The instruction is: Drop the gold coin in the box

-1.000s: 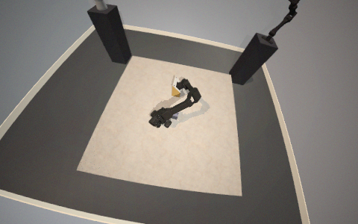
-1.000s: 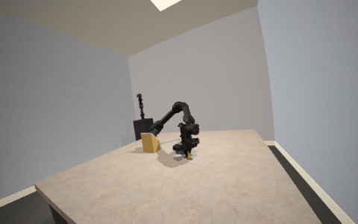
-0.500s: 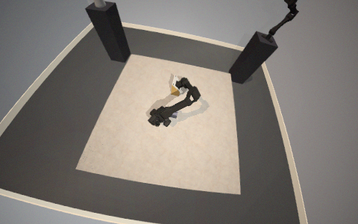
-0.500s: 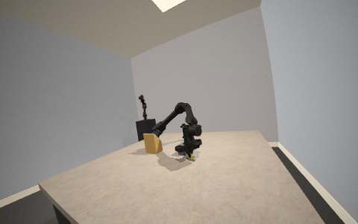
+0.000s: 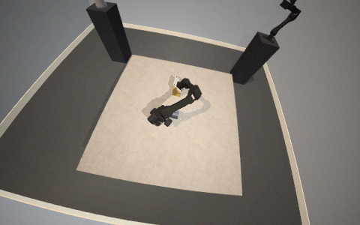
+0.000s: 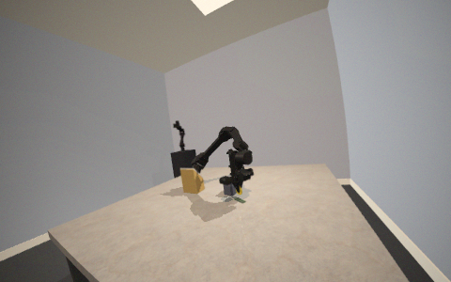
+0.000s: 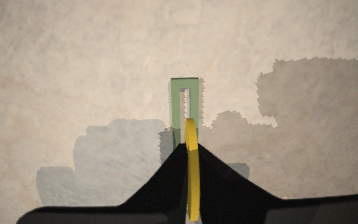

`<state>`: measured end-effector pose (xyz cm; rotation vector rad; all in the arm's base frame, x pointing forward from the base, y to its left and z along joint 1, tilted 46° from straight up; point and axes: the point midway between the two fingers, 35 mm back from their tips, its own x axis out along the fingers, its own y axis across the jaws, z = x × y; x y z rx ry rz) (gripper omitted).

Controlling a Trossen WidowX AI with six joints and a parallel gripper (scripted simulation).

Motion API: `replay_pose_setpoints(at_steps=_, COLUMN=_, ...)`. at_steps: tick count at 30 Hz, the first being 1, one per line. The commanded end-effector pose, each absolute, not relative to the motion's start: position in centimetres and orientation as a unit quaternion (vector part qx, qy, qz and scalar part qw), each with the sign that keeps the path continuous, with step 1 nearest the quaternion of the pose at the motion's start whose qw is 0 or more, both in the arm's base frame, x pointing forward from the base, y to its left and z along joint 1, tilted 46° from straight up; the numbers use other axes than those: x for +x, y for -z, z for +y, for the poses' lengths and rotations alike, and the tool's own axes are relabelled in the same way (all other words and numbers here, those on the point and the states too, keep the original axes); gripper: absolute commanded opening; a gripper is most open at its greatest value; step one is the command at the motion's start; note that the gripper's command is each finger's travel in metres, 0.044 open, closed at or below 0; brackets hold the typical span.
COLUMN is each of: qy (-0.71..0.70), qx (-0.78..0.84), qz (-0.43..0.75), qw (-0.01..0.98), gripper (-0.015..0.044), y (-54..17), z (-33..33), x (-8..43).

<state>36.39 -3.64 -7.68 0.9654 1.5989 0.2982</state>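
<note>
My gripper point(image 6: 239, 188) point(image 7: 188, 150) is shut on the gold coin point(image 6: 240, 192) point(image 7: 193, 185), which stands upright, edge-on between the fingertips in the wrist view. The green holder point(image 6: 241, 200) point(image 7: 175, 102) lies on the table a little below the coin, and the visible part of its slot is empty. The grey box point(image 5: 175, 115) point(image 6: 229, 190) stands right beside the gripper, partly covered by the arm. Its lid slot cannot be made out. In the top view the arm hides the coin and holder.
An orange block point(image 5: 176, 91) point(image 6: 192, 181) stands by the arm's base. Dark pedestals point(image 5: 111, 34) point(image 5: 255, 58) stand beyond the table's far corners, one carrying another arm point(image 5: 283, 25) point(image 6: 181, 136). Shadows of my arm fall across the table top point(image 5: 161, 157).
</note>
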Motion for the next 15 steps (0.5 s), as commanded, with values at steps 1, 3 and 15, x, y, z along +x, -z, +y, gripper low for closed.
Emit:
replay_pose_setpoints(at_steps=1, qy=-0.128, qx=0.41, qz=0.685, qw=0.588, gripper=0.0, y=6.9, z=-4.6, x=36.5)
replay_pose_setpoints(at_steps=3, qy=-0.128, qx=0.41, qz=0.685, qw=0.588, gripper=0.0, y=6.5, z=-5.0, x=36.4)
replay_pose_setpoints(at_steps=15, qy=-0.128, qx=0.41, qz=0.686, qw=0.588, gripper=0.0, y=4.3, z=-7.1, x=36.2)
